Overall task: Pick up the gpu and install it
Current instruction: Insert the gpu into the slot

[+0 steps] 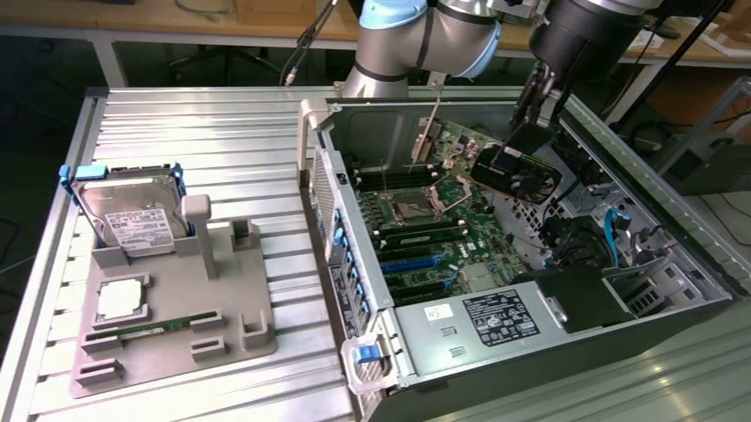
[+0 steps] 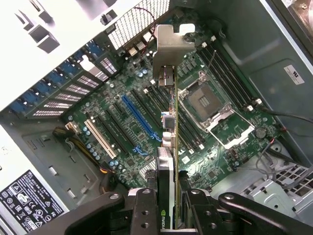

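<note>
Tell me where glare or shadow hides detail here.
Exterior view: the ribbed silver metal table reflects pale light; the open grey computer case is dimmer inside. Wrist view: the silvery end bracket of the thin dark gpu card gleams; outside the case washes out white.

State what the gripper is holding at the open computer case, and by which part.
The gripper holds the gpu, pinched across its two faces at the end opposite the metal bracket, above the motherboard.

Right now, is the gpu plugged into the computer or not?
Not plugged in: the gripper holds the gpu above the motherboard, clear of its slots.
</note>
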`<action>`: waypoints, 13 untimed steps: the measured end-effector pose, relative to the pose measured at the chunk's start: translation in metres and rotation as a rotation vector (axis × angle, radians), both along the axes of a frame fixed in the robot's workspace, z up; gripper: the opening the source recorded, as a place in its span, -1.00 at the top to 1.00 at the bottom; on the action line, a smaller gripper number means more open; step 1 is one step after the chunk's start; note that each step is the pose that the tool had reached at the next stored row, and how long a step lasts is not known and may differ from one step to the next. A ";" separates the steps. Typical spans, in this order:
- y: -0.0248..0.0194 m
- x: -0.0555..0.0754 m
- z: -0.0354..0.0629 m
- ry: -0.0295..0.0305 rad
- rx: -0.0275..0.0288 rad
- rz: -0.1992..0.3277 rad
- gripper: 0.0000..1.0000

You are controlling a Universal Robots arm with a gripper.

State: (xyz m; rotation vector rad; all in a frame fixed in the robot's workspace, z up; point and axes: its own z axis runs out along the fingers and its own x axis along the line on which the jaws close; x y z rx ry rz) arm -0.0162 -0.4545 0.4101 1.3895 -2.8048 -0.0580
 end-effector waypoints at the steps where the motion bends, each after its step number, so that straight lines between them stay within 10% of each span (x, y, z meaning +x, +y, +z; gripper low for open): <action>1: 0.0000 0.000 0.0000 0.0001 -0.0001 0.004 0.47; 13: 0.0000 0.000 0.0000 0.0000 -0.0011 0.069 0.47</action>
